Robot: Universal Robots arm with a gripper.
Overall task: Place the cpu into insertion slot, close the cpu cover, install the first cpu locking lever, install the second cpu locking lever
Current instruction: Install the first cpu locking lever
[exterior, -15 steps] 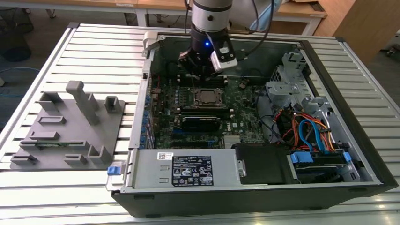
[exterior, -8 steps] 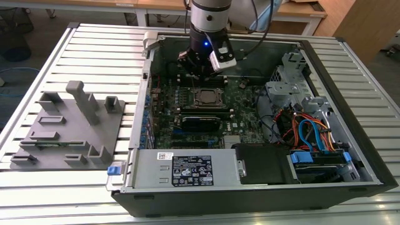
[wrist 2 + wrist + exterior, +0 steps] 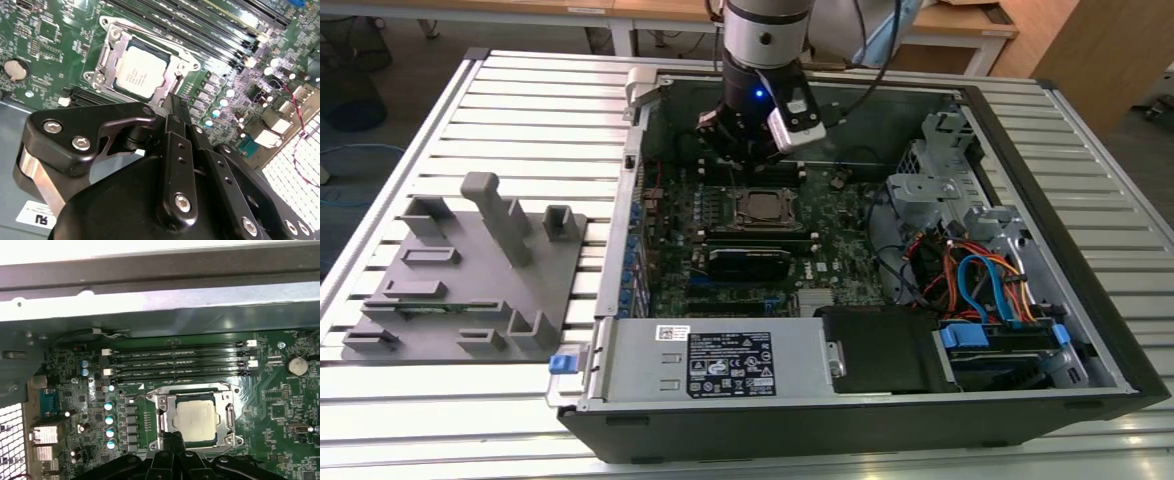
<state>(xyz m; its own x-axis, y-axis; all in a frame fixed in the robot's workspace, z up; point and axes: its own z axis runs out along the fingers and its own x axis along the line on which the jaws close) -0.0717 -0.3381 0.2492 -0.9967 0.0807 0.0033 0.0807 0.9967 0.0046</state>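
Second wrist view: cpu (image 3: 140, 74) seated in insertion slot (image 3: 118, 84) beneath cpu cover (image 3: 108, 54), pincer (image 3: 174, 102) together, empty.

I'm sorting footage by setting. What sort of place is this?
Probably a robotics lab or workshop: a robot arm reaches into an open computer case on a slatted metal table, with wooden desks behind.

cpu (image 3: 141, 72) top: dull grey metal, matt. cpu cover (image 3: 111, 52): bare silver metal, glossy highlights. Gripper (image 3: 174, 102): smooth black, semi-matt, shiny screw heads. Grey fixture (image 3: 467, 290): probably matt plastic. Table (image 3: 520, 100): ribbed pale metal.
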